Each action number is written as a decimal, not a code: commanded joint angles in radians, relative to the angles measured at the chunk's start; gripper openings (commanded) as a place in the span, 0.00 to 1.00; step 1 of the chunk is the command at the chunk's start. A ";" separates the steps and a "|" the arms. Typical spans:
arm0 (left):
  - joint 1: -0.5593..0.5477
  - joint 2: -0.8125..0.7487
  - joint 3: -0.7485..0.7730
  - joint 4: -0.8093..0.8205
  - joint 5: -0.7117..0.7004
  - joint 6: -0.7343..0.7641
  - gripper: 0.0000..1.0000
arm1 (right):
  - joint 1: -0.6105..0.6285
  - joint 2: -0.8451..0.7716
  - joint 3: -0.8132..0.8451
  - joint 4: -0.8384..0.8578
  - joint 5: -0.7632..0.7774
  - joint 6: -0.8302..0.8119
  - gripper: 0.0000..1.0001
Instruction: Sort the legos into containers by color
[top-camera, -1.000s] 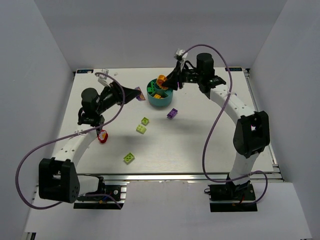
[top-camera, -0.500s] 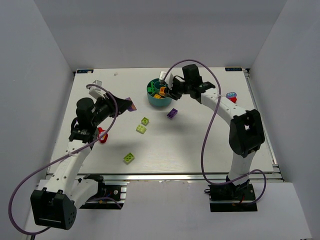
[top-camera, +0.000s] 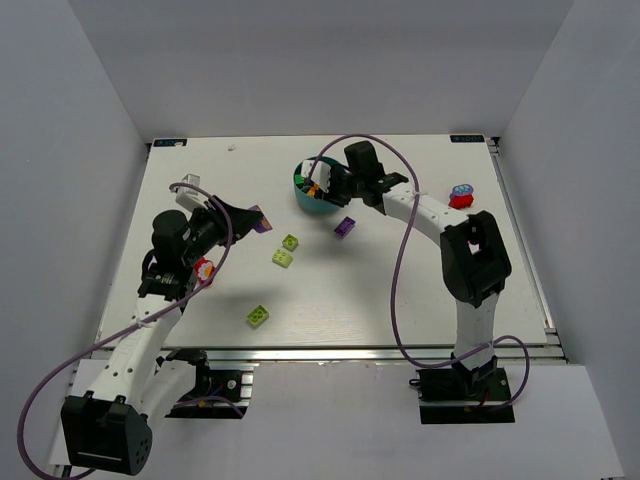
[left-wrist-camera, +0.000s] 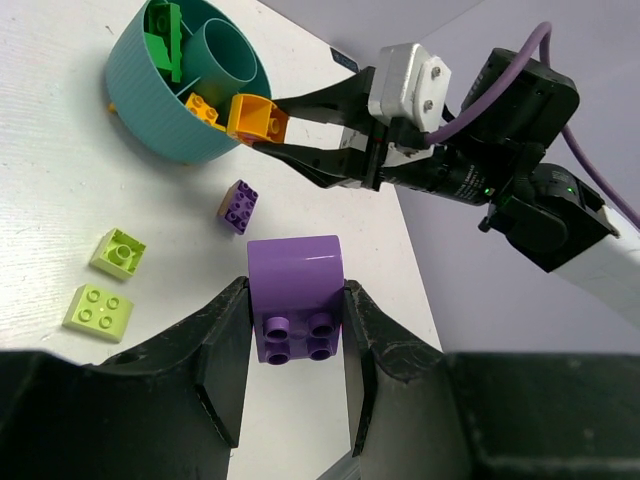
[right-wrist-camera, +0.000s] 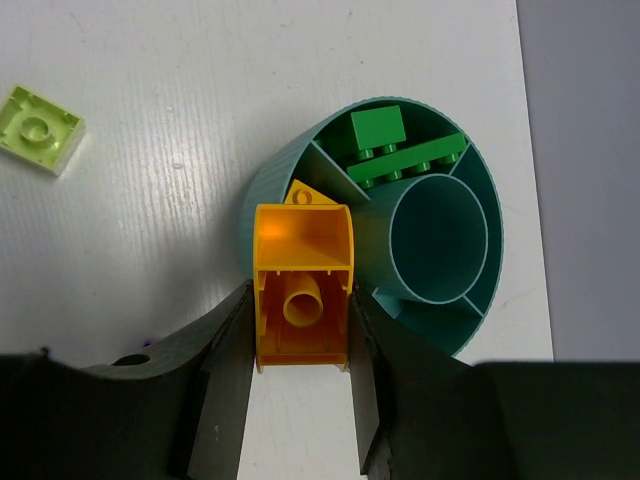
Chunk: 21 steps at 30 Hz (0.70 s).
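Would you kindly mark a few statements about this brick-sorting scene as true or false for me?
1. The right tool holds an orange brick at the edge of the bowl. True.
2. The left tool is empty. False: it grips a purple brick.
3. The central cup holds a green brick. False: it is empty; the green bricks lie in a wedge compartment.
4. Three lime green bricks lie on the table. True.
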 joint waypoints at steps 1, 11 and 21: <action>0.002 -0.031 -0.012 0.027 -0.009 -0.016 0.04 | 0.004 0.011 0.041 0.067 0.033 -0.029 0.04; 0.002 -0.039 -0.025 0.035 -0.011 -0.025 0.04 | 0.012 0.017 0.048 0.093 0.051 -0.052 0.07; 0.002 -0.039 -0.028 0.040 -0.009 -0.032 0.04 | 0.018 0.043 0.053 0.100 0.065 -0.078 0.23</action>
